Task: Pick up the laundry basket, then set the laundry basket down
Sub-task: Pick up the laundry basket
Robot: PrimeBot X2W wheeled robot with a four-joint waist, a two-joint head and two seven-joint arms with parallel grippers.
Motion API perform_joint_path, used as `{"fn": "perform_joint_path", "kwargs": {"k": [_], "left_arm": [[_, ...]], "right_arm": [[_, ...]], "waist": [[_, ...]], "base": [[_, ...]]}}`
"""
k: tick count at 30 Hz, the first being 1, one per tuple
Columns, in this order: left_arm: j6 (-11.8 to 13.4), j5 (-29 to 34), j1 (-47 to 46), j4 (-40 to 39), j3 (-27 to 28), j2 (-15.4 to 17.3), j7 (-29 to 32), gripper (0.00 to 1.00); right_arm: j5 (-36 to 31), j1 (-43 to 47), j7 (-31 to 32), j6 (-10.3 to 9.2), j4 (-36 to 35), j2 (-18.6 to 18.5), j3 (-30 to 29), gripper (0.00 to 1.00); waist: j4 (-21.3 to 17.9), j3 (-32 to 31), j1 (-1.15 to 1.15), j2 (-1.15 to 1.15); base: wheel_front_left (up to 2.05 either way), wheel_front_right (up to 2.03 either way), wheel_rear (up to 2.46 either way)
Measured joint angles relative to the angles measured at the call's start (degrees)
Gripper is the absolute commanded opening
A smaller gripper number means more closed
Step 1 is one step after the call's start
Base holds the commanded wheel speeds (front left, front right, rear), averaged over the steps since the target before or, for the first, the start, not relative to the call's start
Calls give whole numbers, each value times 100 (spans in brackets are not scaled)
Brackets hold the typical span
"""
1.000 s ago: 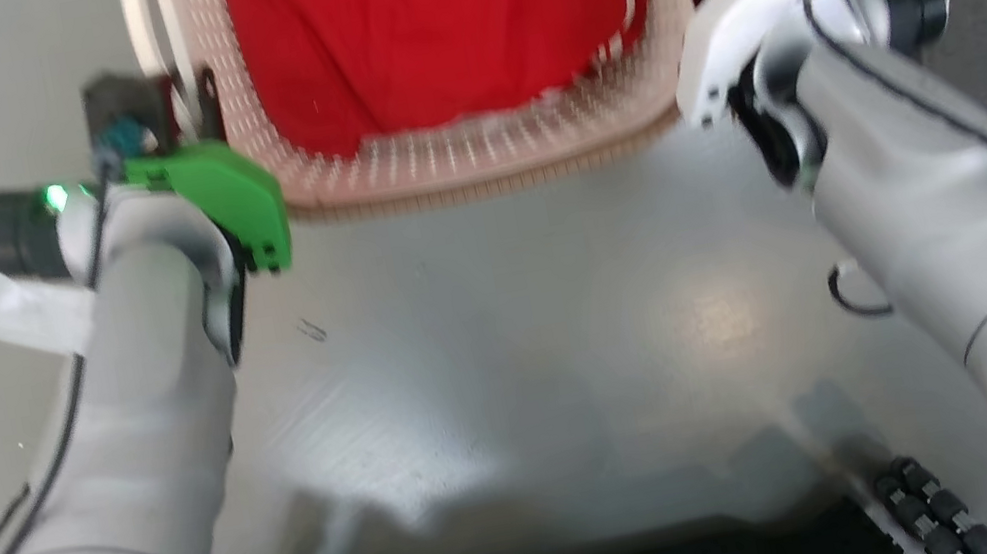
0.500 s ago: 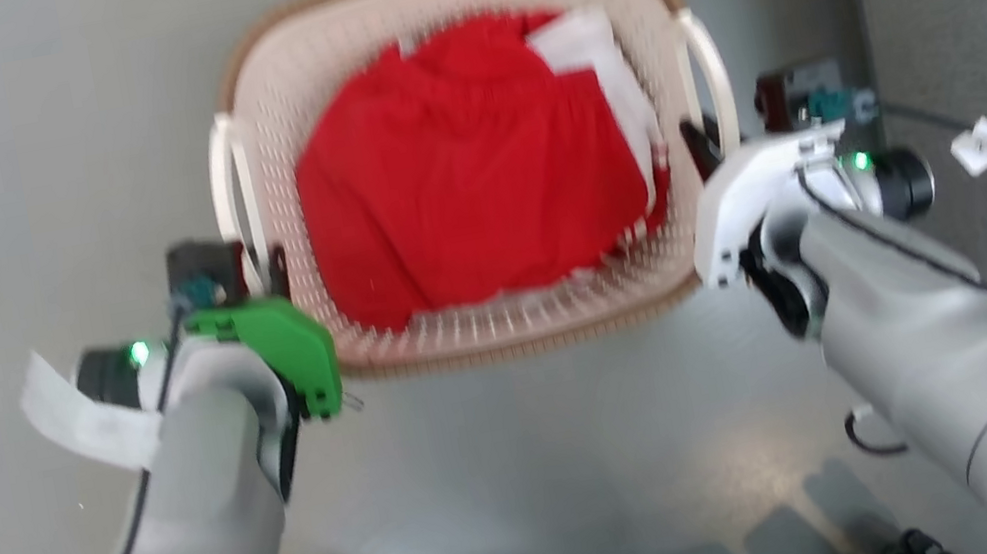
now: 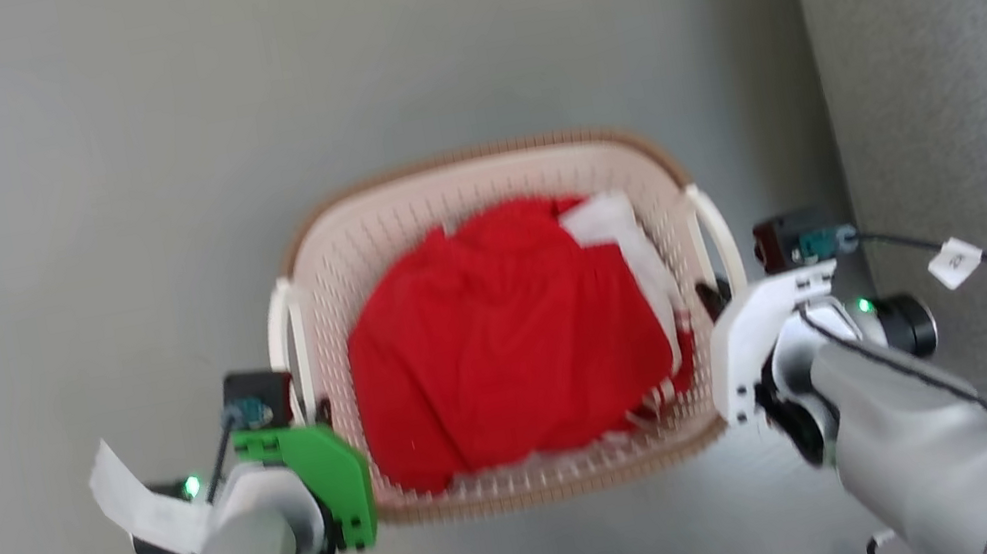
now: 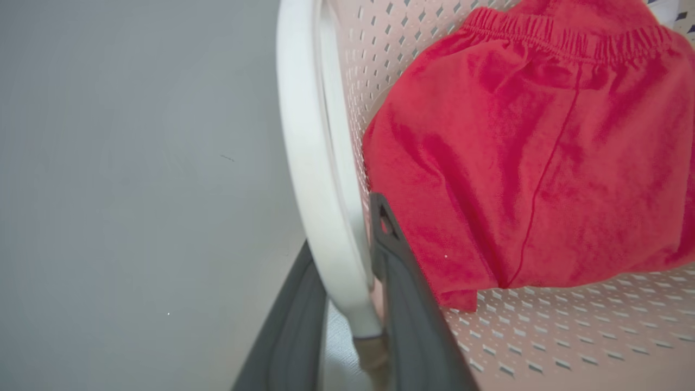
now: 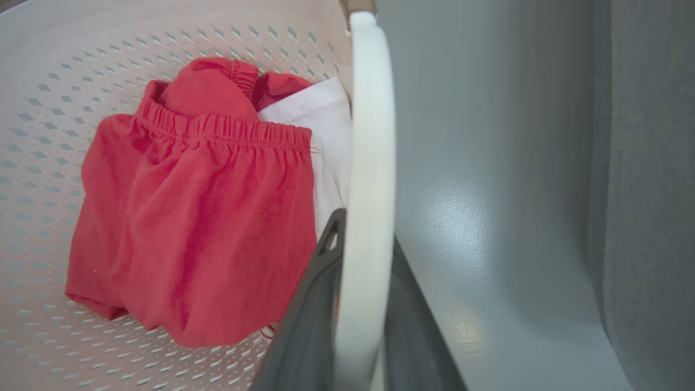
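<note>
Cream plastic still clamped: gripping laundry basket (image 3: 477, 180) by its handles (image 4: 304, 136) with left pincer (image 4: 343, 233) and right pincer (image 5: 366, 231), now lifted; probably set-down next.

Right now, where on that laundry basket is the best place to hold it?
Hold the laundry basket by its left handle and right handle: thin white loops arching clear of the walls. Come from the near end, jaws straddling each loop, one inside, one outside.

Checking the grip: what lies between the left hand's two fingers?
The laundry basket's white handle, shown in the left wrist view.
</note>
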Motion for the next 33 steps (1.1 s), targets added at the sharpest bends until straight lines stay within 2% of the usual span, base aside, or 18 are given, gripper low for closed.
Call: {"fn": "perform_joint_path", "kwargs": {"k": [11,25,33], "left_arm": [[-22,-299,579,30,-176,4,298,0],[-22,-605,1416,70,-377,14,592,0],[-18,-733,1634,46,-469,30,775,0]], "right_arm": [[348,621,357,-12,-155,-3,326,0],[784,1541,793,-155,-327,-7,709,0],[987,1776,973,-213,-405,-19,879,0]], "waist": [[-50,-821,0,0],[-170,-1927,0,0],[-224,-2362,0,0]], "base": [[0,0,0],[0,0,0],[0,0,0]]}}
